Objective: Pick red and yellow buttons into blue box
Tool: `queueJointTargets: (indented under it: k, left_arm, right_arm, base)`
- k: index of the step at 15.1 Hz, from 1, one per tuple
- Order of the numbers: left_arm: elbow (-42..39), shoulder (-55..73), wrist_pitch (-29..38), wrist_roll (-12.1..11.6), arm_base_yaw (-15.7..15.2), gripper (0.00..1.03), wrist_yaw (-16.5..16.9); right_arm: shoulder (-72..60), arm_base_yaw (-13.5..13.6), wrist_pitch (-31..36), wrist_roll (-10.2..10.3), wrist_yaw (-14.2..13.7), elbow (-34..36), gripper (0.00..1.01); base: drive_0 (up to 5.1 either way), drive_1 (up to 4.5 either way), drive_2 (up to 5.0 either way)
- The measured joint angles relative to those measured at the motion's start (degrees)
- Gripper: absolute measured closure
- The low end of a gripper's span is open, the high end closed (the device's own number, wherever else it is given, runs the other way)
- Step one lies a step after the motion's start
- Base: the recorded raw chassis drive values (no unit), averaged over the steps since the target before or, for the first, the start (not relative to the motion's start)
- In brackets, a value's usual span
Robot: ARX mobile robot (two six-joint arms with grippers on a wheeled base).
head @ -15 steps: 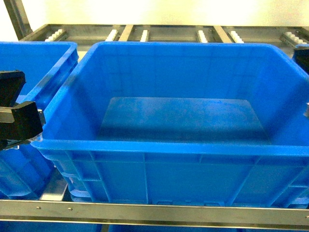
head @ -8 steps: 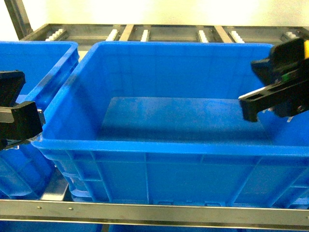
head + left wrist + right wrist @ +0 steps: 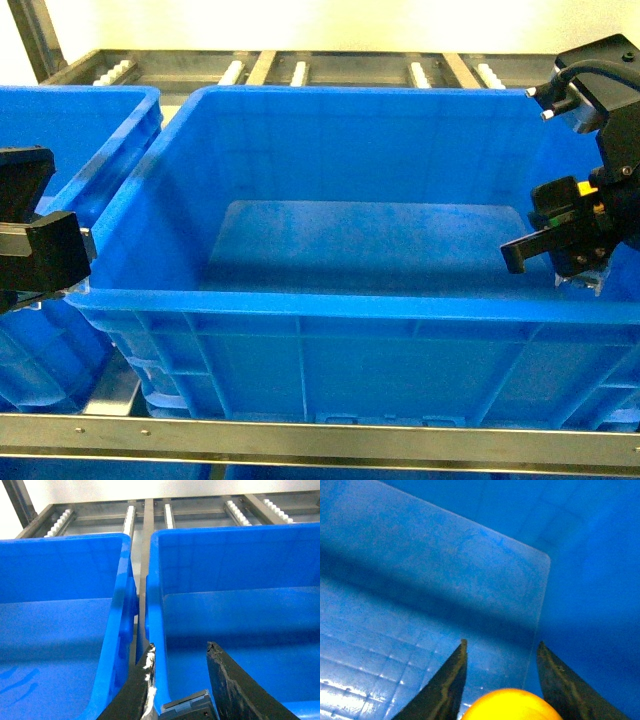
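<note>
Pinching yellow button (image 3: 512, 704) in right gripper (image 3: 572, 252), cap toward wrist camera, above blue box (image 3: 330, 300) interior | left gripper (image 3: 180, 680) closed on a dark object, over rim beside neighbouring blue crate (image 3: 60, 610)

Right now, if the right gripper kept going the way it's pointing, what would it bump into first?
Probably the floor of the blue box. The right gripper, holding the yellow button, points down into it with nothing between.
</note>
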State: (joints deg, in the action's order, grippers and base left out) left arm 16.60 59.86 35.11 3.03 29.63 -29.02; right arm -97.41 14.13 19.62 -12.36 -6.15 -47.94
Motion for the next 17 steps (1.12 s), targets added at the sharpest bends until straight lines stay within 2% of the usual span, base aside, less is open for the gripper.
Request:
queueJointTargets:
  k: [3,4,5,6,7,8,10,12,13,14,16,17]
  left_arm:
    - [0.0,0.0,0.0,0.0,0.0,0.76,-0.02]
    - [0.0,0.0,-0.02,0.0,0.0,0.76,-0.02]
    - [0.0,0.0,-0.02,0.0,0.02,0.76,0.02]
    - [0.0,0.0,-0.02,0.0,0.0,0.76,0.0]
    - [0.0,0.0,-0.02,0.0,0.0,0.76,0.0]
    - [0.0,0.0,-0.02,0.0,0.0,0.76,0.0]
    - [0.0,0.0,-0.02,0.0,0.0,0.76,0.0]
    - [0.0,0.0,-0.02,0.0,0.02,0.76,0.0]
    - [0.0,0.0,-0.04,0.0,0.0,0.76,0.0]
    - [0.0,0.0,-0.02,0.0,0.0,0.76,0.02]
    - [0.0,0.0,-0.02,0.0,0.0,0.76,0.0]
    - [0.0,0.0,-0.02,0.0,0.0,0.76,0.0]
  right_arm:
    - [-0.04,-0.61,2.4,1.11,0.66,-0.17,0.28]
    - [0.09,-1.07,3.23,2.14,0.96,-0.17,0.17]
    - [2.27,-2.27,6.34,3.28,1.92,1.46,0.01]
    - [6.67,-3.21,9.16,3.76,2.16,4.02,0.04]
    - [14.51,-4.92,9.86,4.24,4.37,7.15,0.03]
    - [22.14,-6.75,7.41,5.01,7.69,9.2,0.03]
    - [32.28,-10.12,4.33,5.35,12.28,10.03,0.03]
    - [42.73,-15.47,2.8,7.61,16.04,12.09,0.03]
    - [47.45,-17.92,2.14,8.26,17.16,14.03,0.03]
    - [52.15,-19.28,3.5,8.33,17.31,16.76,0.03]
    - [60.78,-19.21,0.9,9.4,17.49,21.38,0.03]
    - [65.64,-17.75,-2.05,10.08,16.02,24.74,0.03]
  base:
    - [0.0,0.0,0.0]
    - [0.0,0.0,0.0]
    - [0.0,0.0,0.0]
    - [0.0,0.0,0.0]
    - [0.0,0.0,0.0]
    - [0.0,0.0,0.0]
    - [0.0,0.0,0.0]
    - [0.0,0.0,0.0]
    - [0.0,0.0,0.0]
    - [0.0,0.0,0.0]
    - [0.0,0.0,0.0]
    - [0.0,0.0,0.0]
